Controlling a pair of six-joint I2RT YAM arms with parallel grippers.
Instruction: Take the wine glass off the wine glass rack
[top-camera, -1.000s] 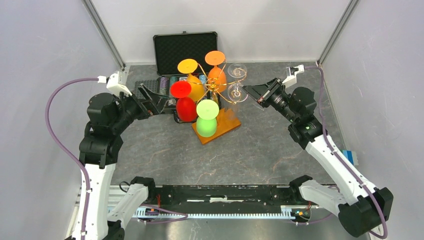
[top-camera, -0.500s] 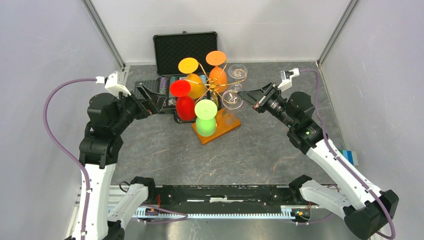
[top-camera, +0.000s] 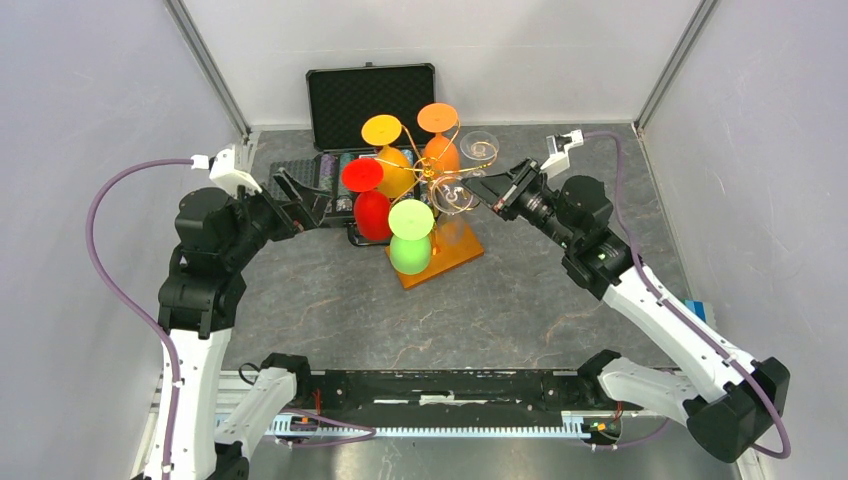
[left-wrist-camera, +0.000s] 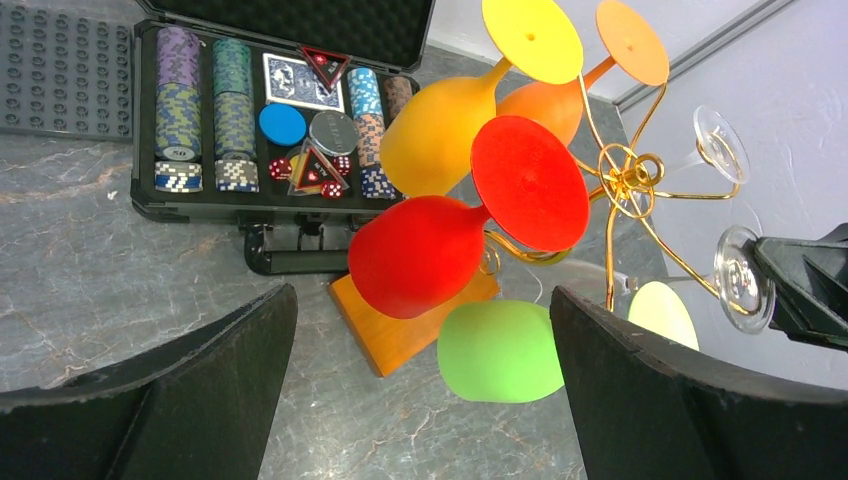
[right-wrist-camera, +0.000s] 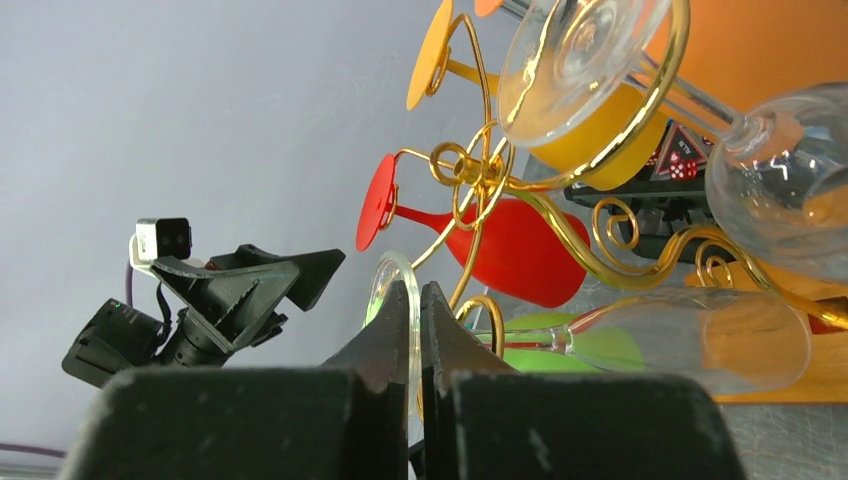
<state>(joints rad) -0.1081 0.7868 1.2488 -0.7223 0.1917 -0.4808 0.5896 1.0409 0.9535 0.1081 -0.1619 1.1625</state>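
Top external view showed, nearest on the grey worktop (top-camera: 330, 300), the wooden base (top-camera: 447, 262) of the wine glass rack (top-camera: 430, 177), which stood toward 12 o'clock from the two arm bases. A green glass (top-camera: 411, 250) hung bowl-down at the rack's 6 o'clock, over the near corner of that base. At 9 o'clock of the rack the left claw (top-camera: 318, 203) hovered released, its fingers spread wide and holding nothing, near a red glass (top-camera: 372, 216) but apart from it. At 3 o'clock the right claw (top-camera: 478, 188) was clenched on the round foot of the clear wine glass (top-camera: 452, 197). The right wrist view showed both fingertips pinching the rim of that foot edge-on, with the stem running away to the bowl, which lay over the wooden base. The glass was at the rack, its foot just beside the curled end of a golden arm; whether the stem sat in the curl I could not tell. Farther off, a yellow glass (top-camera: 393, 170) hung at 11 o'clock, an orange glass (top-camera: 440, 155) at 12 o'clock and a second clear glass (top-camera: 480, 148) at 1 o'clock. Farthest, a black case (top-camera: 370, 95) stood open behind the rack, with rows of chips (left-wrist-camera: 178, 120) in its tray.
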